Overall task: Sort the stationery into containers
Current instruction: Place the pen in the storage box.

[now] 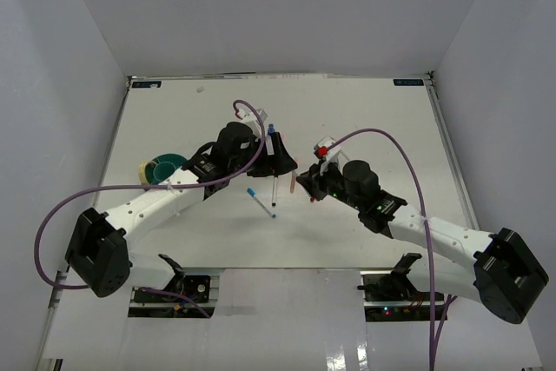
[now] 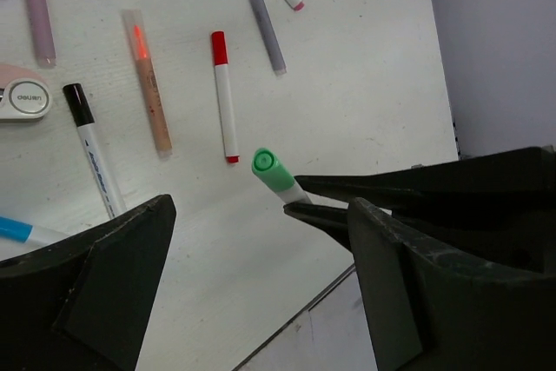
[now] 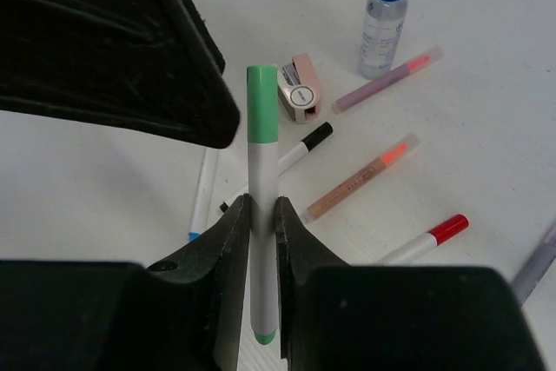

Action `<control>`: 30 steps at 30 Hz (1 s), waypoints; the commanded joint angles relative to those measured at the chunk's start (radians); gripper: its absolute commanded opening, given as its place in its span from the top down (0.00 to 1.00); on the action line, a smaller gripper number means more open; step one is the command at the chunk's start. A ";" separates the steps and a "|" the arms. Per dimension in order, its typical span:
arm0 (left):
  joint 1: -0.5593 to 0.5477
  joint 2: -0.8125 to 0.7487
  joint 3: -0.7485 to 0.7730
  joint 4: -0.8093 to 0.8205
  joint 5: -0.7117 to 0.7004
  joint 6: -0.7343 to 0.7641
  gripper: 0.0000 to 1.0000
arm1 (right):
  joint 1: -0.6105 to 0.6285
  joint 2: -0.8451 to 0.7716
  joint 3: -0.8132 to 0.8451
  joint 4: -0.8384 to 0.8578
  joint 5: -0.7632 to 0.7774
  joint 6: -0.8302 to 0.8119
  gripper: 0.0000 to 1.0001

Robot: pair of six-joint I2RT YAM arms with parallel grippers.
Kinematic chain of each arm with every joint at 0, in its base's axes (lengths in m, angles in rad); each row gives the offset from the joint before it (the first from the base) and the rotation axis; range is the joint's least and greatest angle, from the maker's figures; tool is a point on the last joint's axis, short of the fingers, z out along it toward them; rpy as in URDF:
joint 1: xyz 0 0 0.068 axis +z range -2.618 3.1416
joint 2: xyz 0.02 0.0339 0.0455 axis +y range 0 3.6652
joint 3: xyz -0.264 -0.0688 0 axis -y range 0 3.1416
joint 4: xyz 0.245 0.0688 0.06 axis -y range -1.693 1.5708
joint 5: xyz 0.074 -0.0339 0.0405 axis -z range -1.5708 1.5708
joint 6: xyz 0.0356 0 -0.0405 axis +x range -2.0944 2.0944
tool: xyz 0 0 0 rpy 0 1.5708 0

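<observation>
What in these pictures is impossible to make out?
- Top view: inside of the teal cup, too small to see into.
- Left wrist view: blue pen, cut off by the picture's edge and the left fingers.
- Right wrist view: bottle top, cut by the upper edge; lilac pen, cut by the right edge.

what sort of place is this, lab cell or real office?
Probably a lab test cell: bare white table boxed by plain white walls, left arm and right arm bolted at its near edge, markers scattered as props.
</observation>
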 commanded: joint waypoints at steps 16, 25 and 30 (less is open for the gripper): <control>-0.036 0.077 0.066 0.075 -0.012 -0.051 0.60 | 0.016 -0.035 -0.025 0.167 0.001 0.026 0.84; -0.039 0.058 0.042 0.095 -0.029 -0.050 0.91 | 0.014 -0.026 -0.034 0.174 0.007 0.038 0.37; -0.036 0.014 0.026 0.055 -0.147 0.004 0.91 | 0.016 -0.049 -0.045 0.151 0.035 0.040 0.07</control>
